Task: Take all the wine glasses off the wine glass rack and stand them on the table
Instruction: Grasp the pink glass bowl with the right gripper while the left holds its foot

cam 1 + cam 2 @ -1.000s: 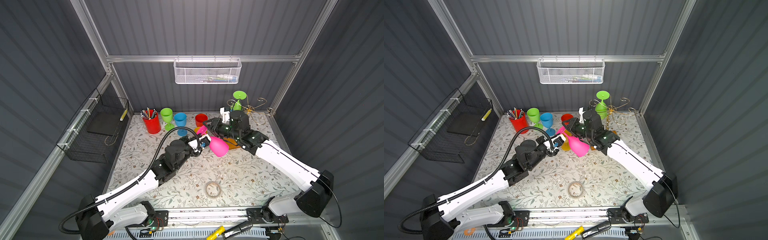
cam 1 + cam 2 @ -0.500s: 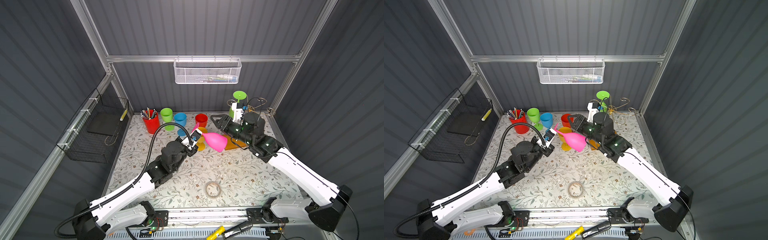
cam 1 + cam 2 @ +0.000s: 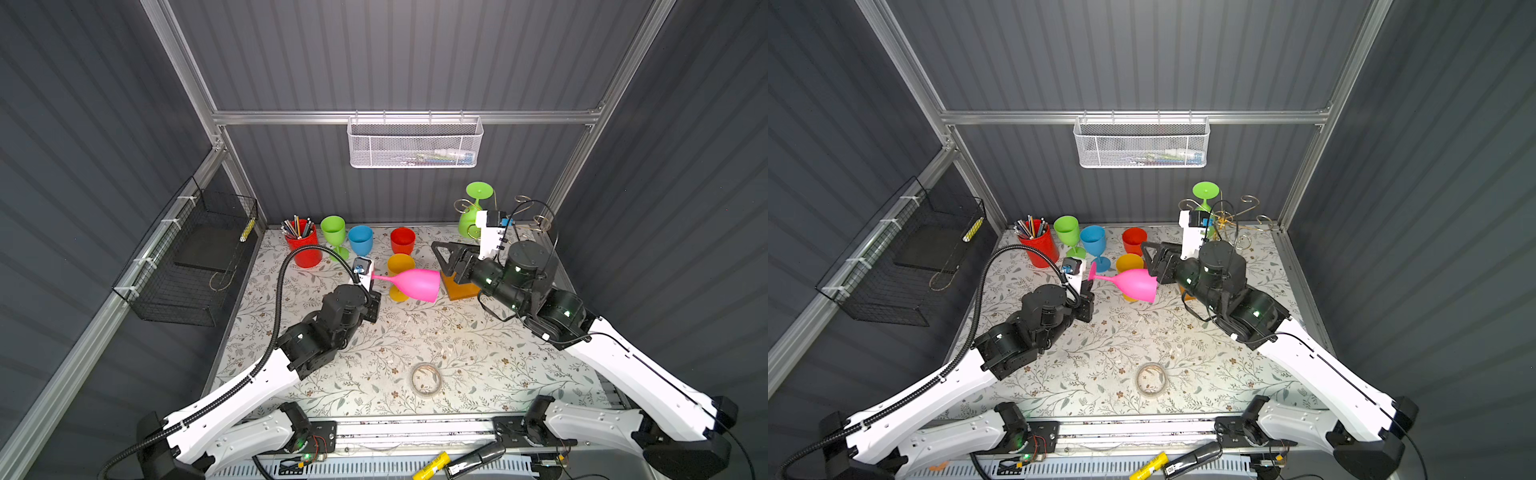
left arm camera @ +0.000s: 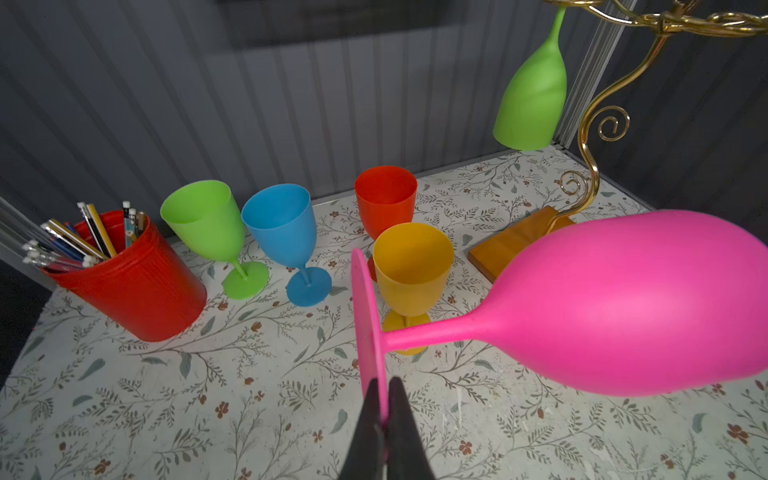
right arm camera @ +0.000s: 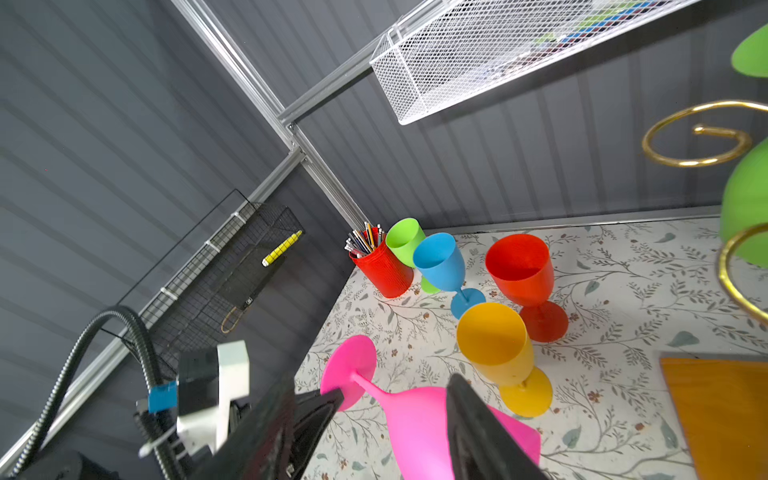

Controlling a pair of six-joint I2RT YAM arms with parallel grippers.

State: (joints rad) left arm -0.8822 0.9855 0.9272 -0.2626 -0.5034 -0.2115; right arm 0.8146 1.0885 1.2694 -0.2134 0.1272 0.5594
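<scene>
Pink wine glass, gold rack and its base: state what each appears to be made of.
Pink wine glass: probably plastic, opaque and matte, with a soft sheen and a faintly grainy stem. Gold rack: looks like polished metal wire, with sharp bright reflections along its curls. Base: seems to be wood, orange-brown with a smooth satin face; the grain is too faint to confirm.

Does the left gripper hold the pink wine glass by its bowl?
No: the left gripper pinches the pink wine glass at the edge of its round foot, not its bowl.
</scene>
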